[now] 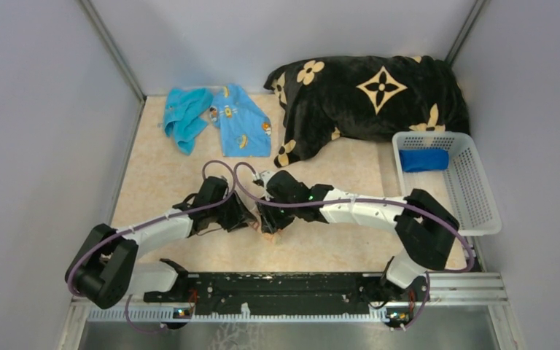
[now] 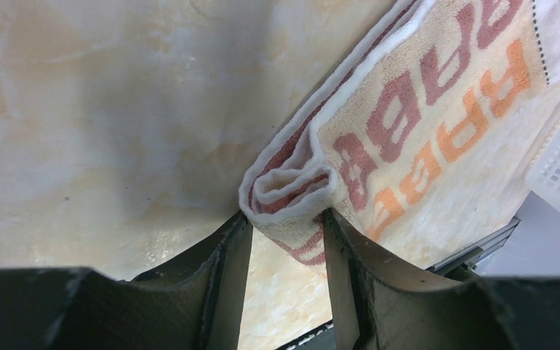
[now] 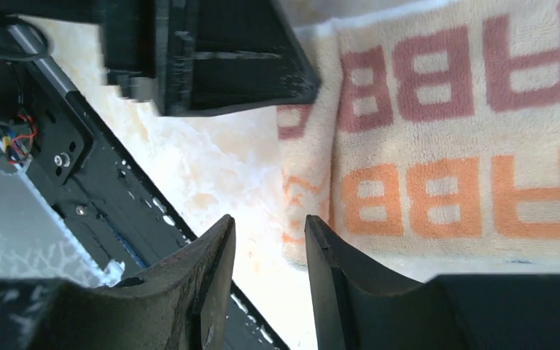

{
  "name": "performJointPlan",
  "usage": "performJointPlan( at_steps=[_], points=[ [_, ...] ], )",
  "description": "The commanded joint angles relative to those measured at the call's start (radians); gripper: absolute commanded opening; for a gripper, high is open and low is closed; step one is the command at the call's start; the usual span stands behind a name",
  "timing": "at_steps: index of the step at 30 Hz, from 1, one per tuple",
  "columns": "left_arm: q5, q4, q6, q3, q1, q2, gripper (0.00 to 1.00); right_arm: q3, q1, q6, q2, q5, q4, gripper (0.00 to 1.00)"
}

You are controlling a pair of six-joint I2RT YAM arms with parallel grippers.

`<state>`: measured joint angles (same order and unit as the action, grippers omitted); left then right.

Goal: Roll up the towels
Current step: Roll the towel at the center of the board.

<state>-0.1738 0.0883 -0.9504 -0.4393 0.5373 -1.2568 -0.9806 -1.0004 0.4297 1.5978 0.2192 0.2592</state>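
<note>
Beside lettered towel (image 3: 445, 146), right end effector (image 3: 268, 226) stands parted.

on the bench (image 1: 175, 182), the plain towel (image 1: 184, 117) lies at 11 o'clock, with the printed towel (image 1: 242, 120) just beside it at its 3 o'clock. the blanket (image 1: 372, 95) lies at 1 o'clock. the basket (image 1: 456, 182) stands at 3 o'clock and holds a rolled towel (image 1: 423, 160) in its 12 o'clock end. the lettered towel (image 2: 423, 124) lies toward 6 o'clock, under the left gripper (image 2: 286, 215) and right gripper (image 3: 268, 222).

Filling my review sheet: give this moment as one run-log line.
step: rolling RABBIT towel | left gripper: clamped on rolled end | right gripper: open, beside towel | done: dark blue towel in basket
</note>
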Motion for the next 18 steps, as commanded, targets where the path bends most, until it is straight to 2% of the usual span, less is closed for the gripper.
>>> performJointPlan(
  at_steps=[1, 8, 18],
  points=[
    [0.073, 0.068, 0.019, 0.031, 0.012, -0.061, 0.49, -0.063, -0.08, -0.14, -0.07, -0.201, 0.083, 0.41],
    [0.081, 0.076, 0.02, 0.03, 0.014, -0.063, 0.48, -0.056, -0.128, -0.181, -0.007, -0.187, 0.011, 0.4],
    [0.088, 0.08, 0.023, 0.025, 0.015, -0.078, 0.49, -0.013, -0.132, -0.247, 0.091, -0.266, -0.017, 0.4]
  ],
)
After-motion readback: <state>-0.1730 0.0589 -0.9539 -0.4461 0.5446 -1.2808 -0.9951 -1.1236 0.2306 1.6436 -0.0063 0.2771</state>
